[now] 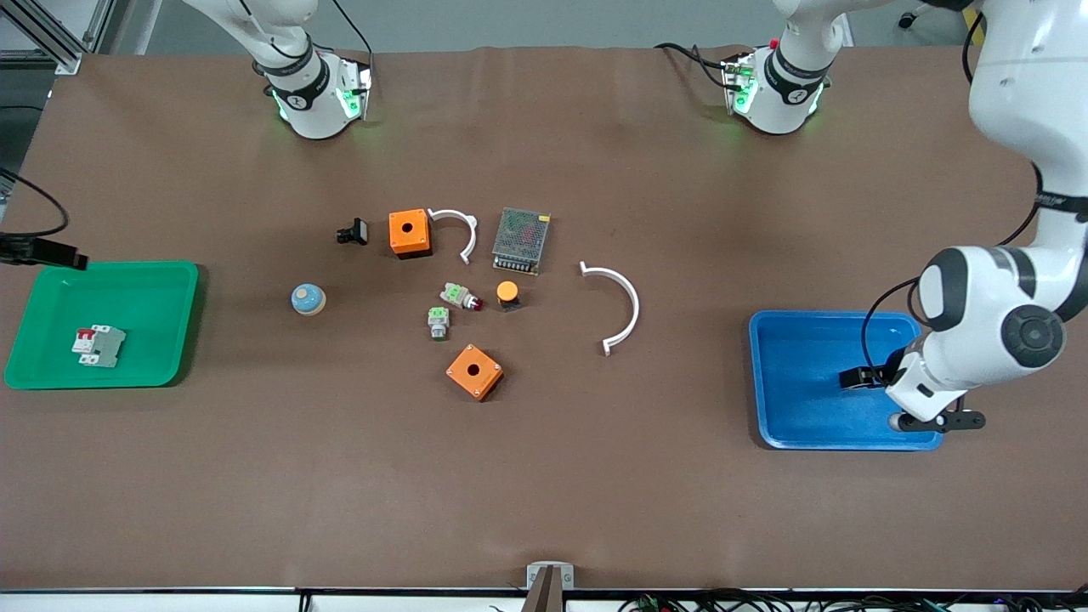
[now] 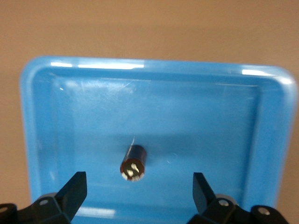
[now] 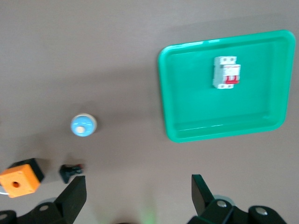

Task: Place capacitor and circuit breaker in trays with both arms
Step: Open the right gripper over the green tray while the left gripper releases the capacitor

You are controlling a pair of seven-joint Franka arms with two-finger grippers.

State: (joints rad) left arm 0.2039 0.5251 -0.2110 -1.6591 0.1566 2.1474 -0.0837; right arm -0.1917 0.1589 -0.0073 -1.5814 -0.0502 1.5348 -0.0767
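Note:
The capacitor, a small dark cylinder, lies free on the floor of the blue tray at the left arm's end of the table. My left gripper is open just above it, fingers apart on either side and touching nothing; in the front view it hangs over the blue tray and the arm hides the capacitor. The circuit breaker, white-grey with red levers, lies in the green tray and also shows in the right wrist view. My right gripper is open, empty, high over the table.
Mid-table lie two orange boxes, a mesh power supply, two white arcs, a blue-capped button, an orange button, two green-topped parts and a black clip.

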